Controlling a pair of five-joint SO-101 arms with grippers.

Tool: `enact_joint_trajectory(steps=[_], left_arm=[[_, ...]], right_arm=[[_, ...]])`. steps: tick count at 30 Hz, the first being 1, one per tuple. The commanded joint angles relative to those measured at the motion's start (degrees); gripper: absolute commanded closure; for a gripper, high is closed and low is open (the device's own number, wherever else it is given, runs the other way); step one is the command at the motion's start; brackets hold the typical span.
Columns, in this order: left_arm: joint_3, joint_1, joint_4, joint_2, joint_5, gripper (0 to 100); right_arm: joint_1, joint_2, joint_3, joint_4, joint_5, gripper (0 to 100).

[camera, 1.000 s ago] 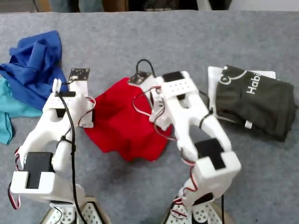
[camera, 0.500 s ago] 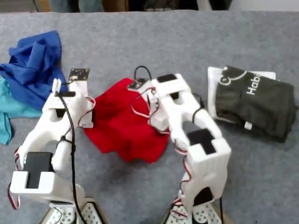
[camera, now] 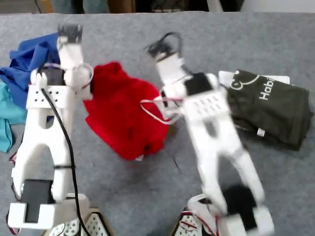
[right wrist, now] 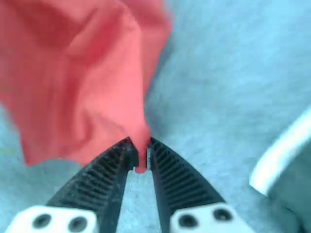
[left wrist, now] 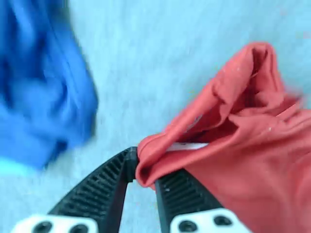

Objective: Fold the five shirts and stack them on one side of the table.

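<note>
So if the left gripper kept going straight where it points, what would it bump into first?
Shut on the red shirt, the left gripper would probably meet bare grey table first, between that shirt and the blue shirt; depth is unclear.

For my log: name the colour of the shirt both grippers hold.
Red shirt, clearest in the left wrist view.

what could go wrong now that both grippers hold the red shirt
The right gripper pinches only a thin tip of the red shirt, so it may slip free. The left gripper holds just a small edge fold and sits near the blue shirt, which it might snag. The right arm is close to the folded dark shirt and could disturb it.
</note>
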Motion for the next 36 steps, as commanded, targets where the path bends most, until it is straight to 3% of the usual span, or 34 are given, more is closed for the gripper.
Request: enact_joint_trajectory(steps=[1,7,11,14,21,27,32,36], left_arm=[[-14.8,6.5,1.3,-3.4,0.4,97],[-24.7,18.2,-9.2,1.1,0.1,97],[-26.5,23.1,-11.1,7.8,1.1,81],[-26.9,24.3,-5.5,11.8,6.9,72],[-26.3,20.3,3.3,14.0,8.7,71],[-25.8,19.5,19.5,13.7,-3.5,72],[-11.2,22.3,20.2,8.1,-9.1,72],[12.9,30.6,7.3,-7.8,-11.1,72]], right_arm=[[0.3,-17.3,-6.8,-1.4,-6.3,98.5],[0.6,-28.8,-18.9,-5.4,-15.6,98.5],[6.7,-28.4,-26.0,-6.9,-21.5,98.5],[13.1,-26.2,-26.9,-7.6,-24.1,98.5],[17.8,-16.2,-22.0,-7.2,-23.6,98.5],[20.1,-4.8,-13.7,-15.1,-17.8,98.5],[22.6,5.1,-8.2,-26.3,-13.5,98.5],[28.0,14.3,-8.0,-37.8,-12.1,98.5]])
